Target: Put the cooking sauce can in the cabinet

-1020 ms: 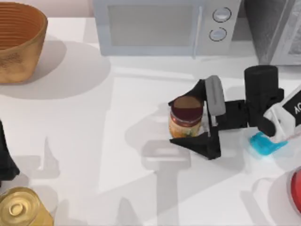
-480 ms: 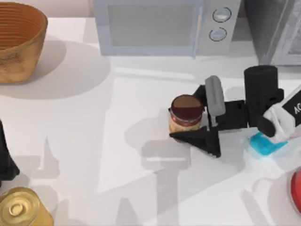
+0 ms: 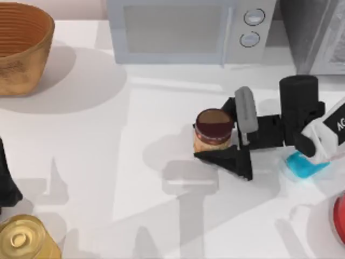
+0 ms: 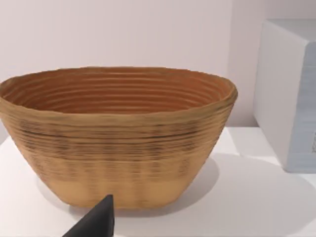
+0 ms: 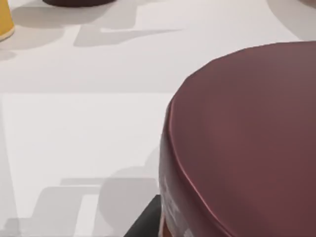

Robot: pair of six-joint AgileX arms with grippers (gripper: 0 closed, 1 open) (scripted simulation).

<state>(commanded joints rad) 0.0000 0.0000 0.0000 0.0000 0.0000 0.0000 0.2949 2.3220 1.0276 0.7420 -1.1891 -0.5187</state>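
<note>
The right claw [image 3: 217, 132] is clenched on the cooking sauce can [image 3: 213, 131], one black finger pressed against the can's far side and the other [image 3: 229, 158] against its near side, with the arm reaching in from the top view's right. The can stands upright on the white surface [image 3: 135, 162], a little right of centre, its flat maroon top facing the overhead camera and a strip of orange-yellow label showing below the rim. In the right wrist view the maroon lid [image 5: 247, 133] looms very close, with a dark finger edge just under it and the pale surface beyond. Just in front of the arm's wrist, towards the right edge, a small blue object [image 3: 303, 164] lies on the surface, and a red thing [image 3: 339, 218] is cut off at the right border. Behind the can, along the back, sits the white microwave [image 3: 188, 29] with its two round knobs, and to its right the dark grey cabinet [image 3: 315, 35] occupies the back right corner, well apart from the can. A woven brown basket [image 3: 21, 48] stands at the back left; the left wrist view faces it [image 4: 118, 133] closely, with one dark fingertip [image 4: 96, 222] of the left claw low in front. The left arm [image 3: 6, 181] is parked at the left edge, and whether its claw is released or clenched I cannot tell. A shiny gold can [image 3: 24, 237] stands at the near left corner.
</note>
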